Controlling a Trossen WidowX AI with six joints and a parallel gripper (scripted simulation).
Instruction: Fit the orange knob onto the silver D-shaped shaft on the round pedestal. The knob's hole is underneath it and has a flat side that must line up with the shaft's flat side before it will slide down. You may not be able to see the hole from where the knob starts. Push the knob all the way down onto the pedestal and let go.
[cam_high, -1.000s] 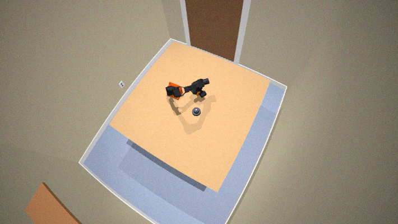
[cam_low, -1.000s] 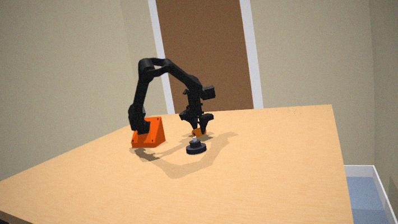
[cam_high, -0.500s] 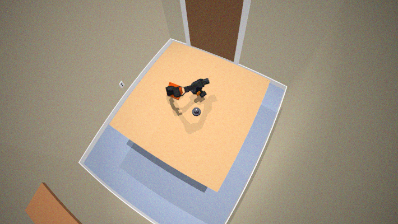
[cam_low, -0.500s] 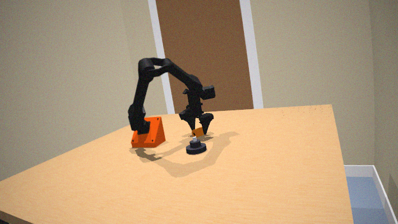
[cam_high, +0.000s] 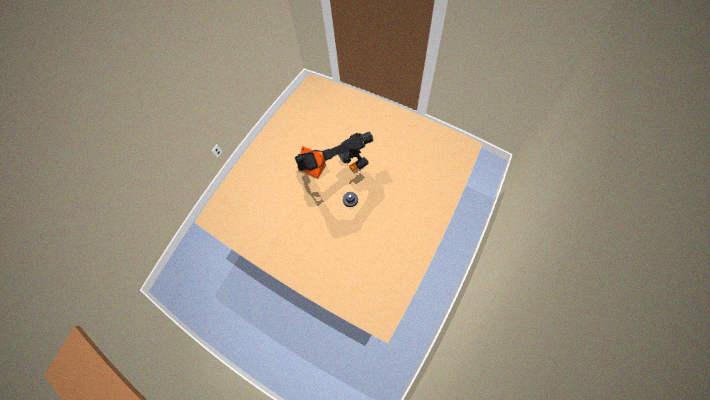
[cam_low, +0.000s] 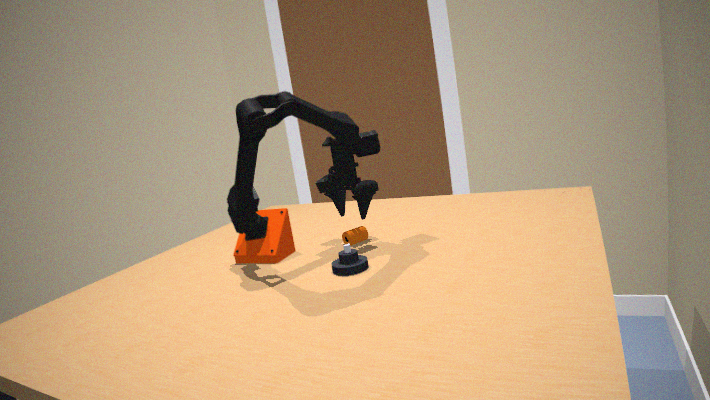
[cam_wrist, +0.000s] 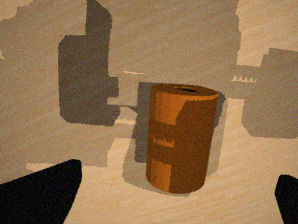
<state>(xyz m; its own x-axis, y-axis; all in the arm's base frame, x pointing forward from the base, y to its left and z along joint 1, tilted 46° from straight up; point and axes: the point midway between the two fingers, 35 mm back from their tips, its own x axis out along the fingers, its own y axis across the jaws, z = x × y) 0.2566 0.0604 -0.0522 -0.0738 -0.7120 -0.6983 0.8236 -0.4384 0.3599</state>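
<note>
Pale wood-grain desk (cam_high: 320, 240) (cam_low: 400, 320), blue floor (cam_high: 280, 320) (cam_low: 650, 345) below, beige walls, brown door (cam_high: 382, 45) (cam_low: 370, 100) with white trim beyond the far edge. My orange base (cam_high: 315, 171) (cam_low: 286, 237) sits nearer the desk's left edge than its right edge in the exterior view. My gripper (cam_high: 356, 162) (cam_low: 352, 217) (cam_wrist: 180, 179) is spread wide, nothing pinched, fingertips above the orange knob (cam_high: 354, 167) (cam_low: 355, 235) (cam_wrist: 181, 140). Knob lies on its side on the desk, off the shaft, between the round pedestal (cam_high: 350, 199) (cam_low: 350, 265) and the desk edge by the door. Wrist view shows a dark opening in the knob's end; top view doesn't. Exterior shows the silver shaft (cam_low: 347, 248) upright on the pedestal; wrist view has neither. Top view alone gets the wall outlet (cam_high: 217, 150).
</note>
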